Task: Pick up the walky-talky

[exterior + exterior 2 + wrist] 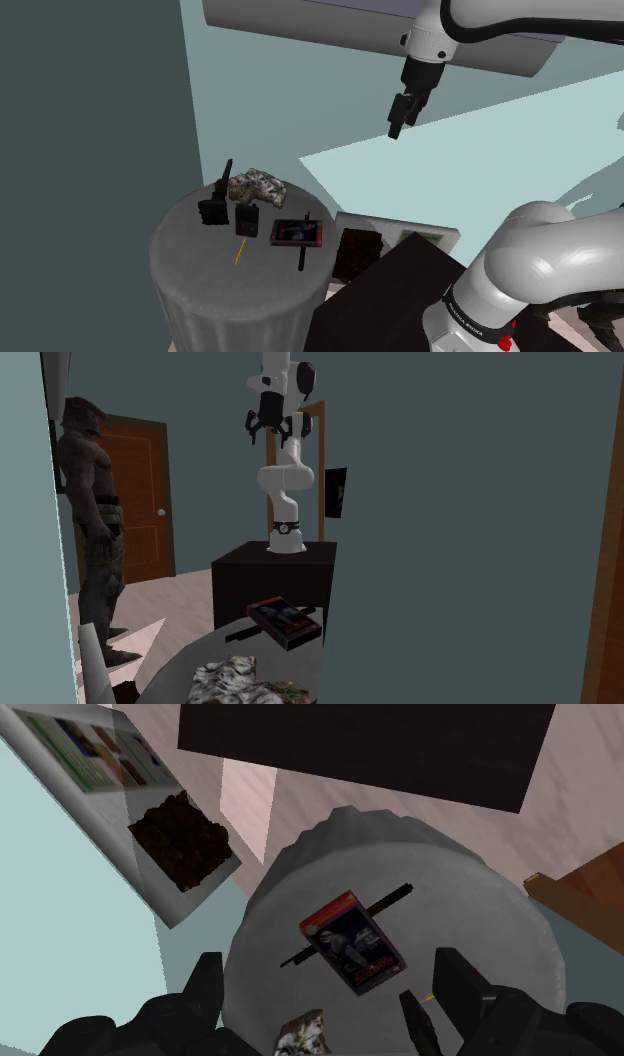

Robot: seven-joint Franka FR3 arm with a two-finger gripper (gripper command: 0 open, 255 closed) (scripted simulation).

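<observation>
The walky-talky [212,208] is a small black block with a thin stick poking up from its top. It stands on the round grey desk [200,275], near the edge on the shoulder view's left. The desk top is flat and smooth, and its side has wavy folds. Just beside the walky-talky lies a lumpy, bumpy rock [258,187], grey and tan. A smaller black box [247,220] stands close by, with a thin yellow stick [240,252] next to it. A flat box with a red rim [297,232] lies on the desk too, and a thin black stick [302,252] crosses it. The black jaws hang high up in the air, well apart from the desk. Their two fingers [205,989] stand wide apart and hold nothing.
</observation>
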